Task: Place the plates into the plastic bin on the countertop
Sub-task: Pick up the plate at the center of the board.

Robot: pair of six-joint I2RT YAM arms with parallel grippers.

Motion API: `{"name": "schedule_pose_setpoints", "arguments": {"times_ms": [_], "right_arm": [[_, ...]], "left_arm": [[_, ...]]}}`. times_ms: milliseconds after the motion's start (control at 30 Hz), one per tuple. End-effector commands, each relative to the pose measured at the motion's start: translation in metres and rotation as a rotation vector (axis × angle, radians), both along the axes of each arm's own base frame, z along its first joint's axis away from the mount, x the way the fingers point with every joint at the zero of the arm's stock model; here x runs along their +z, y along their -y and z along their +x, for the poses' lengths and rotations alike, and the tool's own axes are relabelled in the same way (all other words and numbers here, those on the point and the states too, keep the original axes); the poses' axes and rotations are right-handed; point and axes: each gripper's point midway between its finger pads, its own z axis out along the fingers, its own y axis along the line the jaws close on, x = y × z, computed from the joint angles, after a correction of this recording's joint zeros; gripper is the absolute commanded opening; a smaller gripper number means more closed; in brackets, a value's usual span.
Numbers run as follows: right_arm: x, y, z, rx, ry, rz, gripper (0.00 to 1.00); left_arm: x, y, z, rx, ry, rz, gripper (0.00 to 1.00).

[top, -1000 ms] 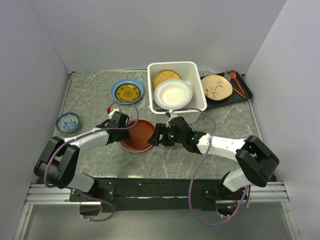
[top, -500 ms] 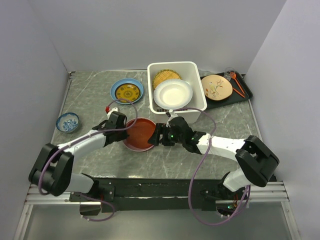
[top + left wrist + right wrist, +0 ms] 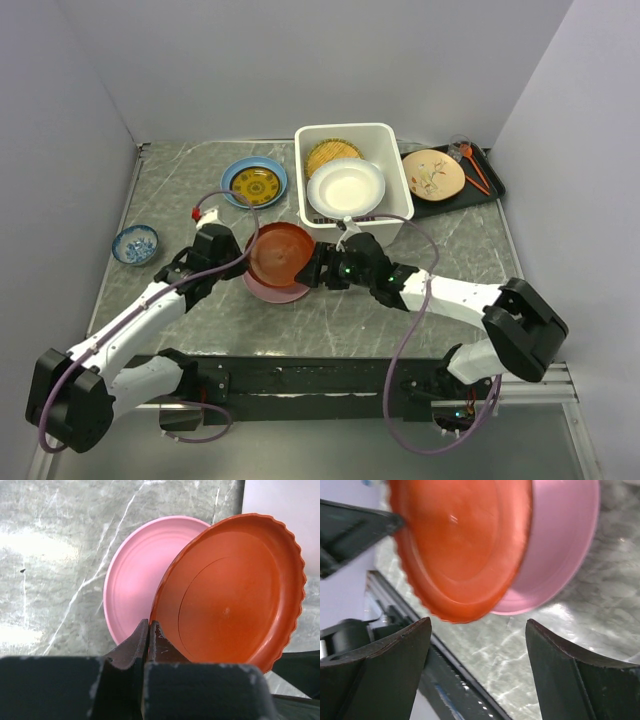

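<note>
The grey-green countertop (image 3: 180, 190) fills the scene, with the white plastic bin (image 3: 345, 128) at its far middle and a flat black tray (image 3: 488, 180) just right of the bin. Inside the bin a white plate (image 3: 345, 187) lies on the near side, partly covering a yellow lattice plate (image 3: 330, 153) behind it. A cream plate (image 3: 433, 174) sits on the tray beside some orange utensils (image 3: 470, 160). Left of the bin, on the countertop, is a blue plate (image 3: 254, 182) with a dark and gold centre. Near the middle of the countertop, in front of the bin, the pink plate (image 3: 275, 292) lies flat, and the red plate (image 3: 278, 254) with its scalloped rim is held tilted above it, overlapping its far part. A small blue patterned bowl (image 3: 135, 244) stands well off to the left. The left gripper (image 3: 148, 630) is pinched tight on the red plate's left rim, its jaws closed down to the thickness of the plate. The right gripper (image 3: 477, 630) sits just right of the two plates, facing them with its fingers spread wide and nothing between them; in its wrist view the red plate's edge and the pink plate lie just beyond the fingertips.
</note>
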Motion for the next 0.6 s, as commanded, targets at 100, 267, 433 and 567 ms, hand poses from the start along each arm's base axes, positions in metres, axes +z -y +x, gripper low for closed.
{"name": "schedule_pose_setpoints", "arguments": {"times_ms": [100,267,433,567], "right_arm": [[0.042,0.005,0.009,-0.057,0.078,0.158,0.83],[0.038,0.005,0.01,-0.063,0.062,0.179,0.82],[0.037,0.007,0.009,-0.081,0.054,0.204,0.78],[0.038,0.011,0.01,-0.1,0.058,0.218,0.44]], "left_arm": [[0.018,0.015,-0.007,-0.064,0.03,-0.083,0.01],[0.027,0.032,-0.016,-0.147,0.059,-0.175,0.01],[0.029,0.038,-0.019,-0.19,0.064,-0.196,0.01],[0.031,0.045,-0.023,-0.237,0.076,-0.219,0.01]]}}
